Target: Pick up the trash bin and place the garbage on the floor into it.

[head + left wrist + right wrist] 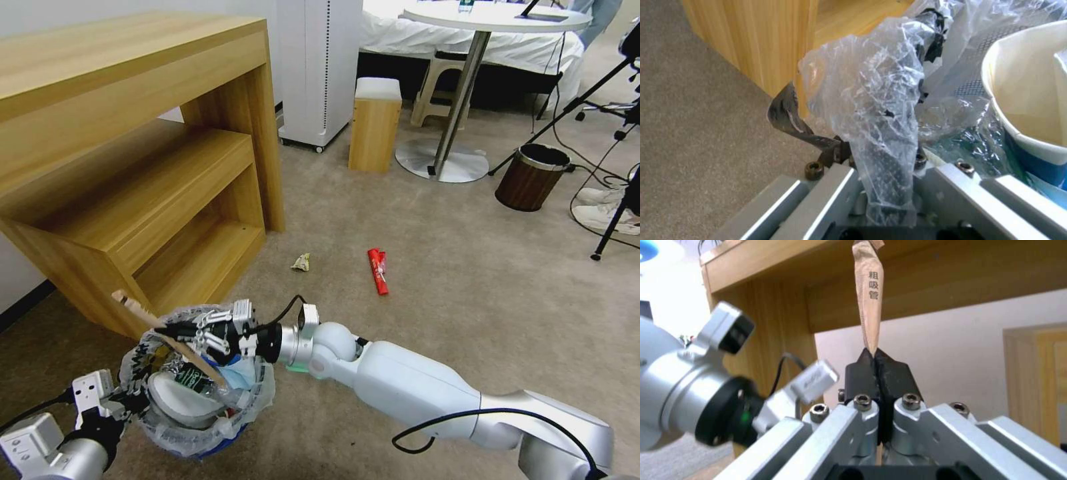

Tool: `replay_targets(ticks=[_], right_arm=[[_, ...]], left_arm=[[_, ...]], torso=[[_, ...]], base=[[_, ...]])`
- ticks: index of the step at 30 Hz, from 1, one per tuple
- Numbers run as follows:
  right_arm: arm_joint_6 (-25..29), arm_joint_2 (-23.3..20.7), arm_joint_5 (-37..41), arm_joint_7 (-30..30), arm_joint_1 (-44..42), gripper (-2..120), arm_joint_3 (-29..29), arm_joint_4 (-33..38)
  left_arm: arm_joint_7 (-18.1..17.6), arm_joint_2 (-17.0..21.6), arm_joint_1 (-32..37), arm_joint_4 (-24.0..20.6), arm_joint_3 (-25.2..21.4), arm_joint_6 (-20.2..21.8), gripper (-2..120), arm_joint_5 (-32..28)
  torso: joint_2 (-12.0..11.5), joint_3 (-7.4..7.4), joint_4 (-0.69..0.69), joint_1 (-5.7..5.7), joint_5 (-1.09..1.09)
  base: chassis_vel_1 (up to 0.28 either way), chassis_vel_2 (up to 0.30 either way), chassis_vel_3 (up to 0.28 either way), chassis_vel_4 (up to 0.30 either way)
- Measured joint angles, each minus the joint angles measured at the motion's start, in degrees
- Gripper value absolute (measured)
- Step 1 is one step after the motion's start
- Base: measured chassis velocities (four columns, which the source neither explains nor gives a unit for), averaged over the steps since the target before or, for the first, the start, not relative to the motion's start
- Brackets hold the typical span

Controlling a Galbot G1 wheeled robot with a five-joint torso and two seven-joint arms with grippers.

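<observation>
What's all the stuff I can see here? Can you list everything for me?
trash bin: one, blue with clear bag, held low at front.
paper cup: one, white and blue, inside bin.
wrapped stick: one, tan, slanting above bin.
red packet: one, on beige carpet.
crumpled scrap: one, pale, beside packet.
wooden shelf: one, left.
brown bin: one, far right.
round table: one, white, behind.
wooden box: one, by table.
left pincer: clamped on bin's bag rim.
right pincer: shut on stick, over bin.
</observation>
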Motion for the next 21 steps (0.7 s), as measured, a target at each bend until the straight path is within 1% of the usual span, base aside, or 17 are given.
replay_targets(ticks=[13, 19, 21], right_arm=[[2.16, -0.19, -2.49, -2.95, -2.36, 0, 0.17, -3.15], [3.10, -1.23, -3.39, -4.05, -2.88, 0, 0.76, -3.96], [3.70, -2.03, -4.55, -6.22, -2.99, 0, 1.41, -4.89]], left_arm=[[-0.17, -0.05, 0.59, -0.88, -0.45, 0.01, 1, -0.73], [-0.34, 0.15, 0.53, -0.95, -0.60, 0.02, 1, -0.99], [-0.59, 0.18, 0.35, -0.95, -0.64, 0.02, 1, -1.13]], torso=[[0.00, 0.00, 0.00, 0.00, 0.00], [0.00, 0.00, 0.00, 0.00, 0.01], [0.00, 0.00, 0.01, 0.00, 0.01]], base=[[0.000, 0.000, 0.000, 0.000], [0.000, 0.000, 0.000, 0.000], [0.000, 0.000, 0.000, 0.000]])
